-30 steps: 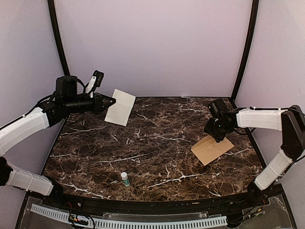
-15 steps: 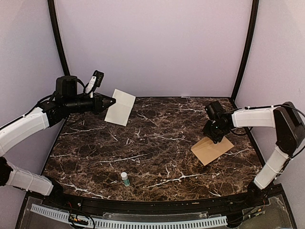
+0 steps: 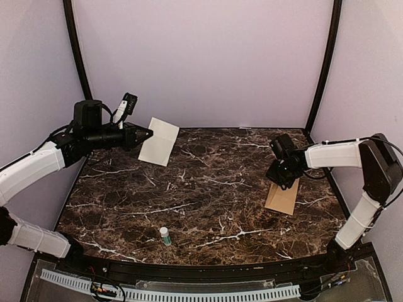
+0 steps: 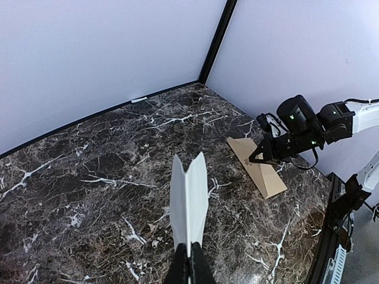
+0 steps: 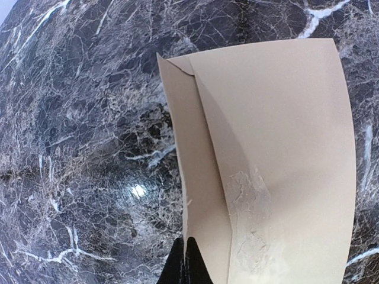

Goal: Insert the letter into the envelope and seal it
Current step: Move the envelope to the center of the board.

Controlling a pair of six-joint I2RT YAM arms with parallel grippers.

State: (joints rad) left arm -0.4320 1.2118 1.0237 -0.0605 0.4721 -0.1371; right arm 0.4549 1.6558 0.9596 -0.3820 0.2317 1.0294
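Observation:
The letter (image 3: 158,141) is a folded white sheet held in the air at the back left. My left gripper (image 3: 148,133) is shut on its near edge; the left wrist view shows the sheet (image 4: 189,201) standing edge-up from the closed gripper (image 4: 190,260). The tan-brown envelope (image 3: 283,197) is at the right, lying on the table. My right gripper (image 3: 281,183) is shut on its upper edge. In the right wrist view the envelope (image 5: 278,160) lies on the table with its edge in the closed gripper (image 5: 188,255), its flap side showing a whitish glue patch.
A small teal bottle with a white cap (image 3: 165,236) stands near the front middle of the dark marble table (image 3: 201,189). Lilac walls and black corner posts close in the back and sides.
My right gripper has closed on one edge of the envelope, and the envelope has turned on the table. The left arm and the letter have not moved.

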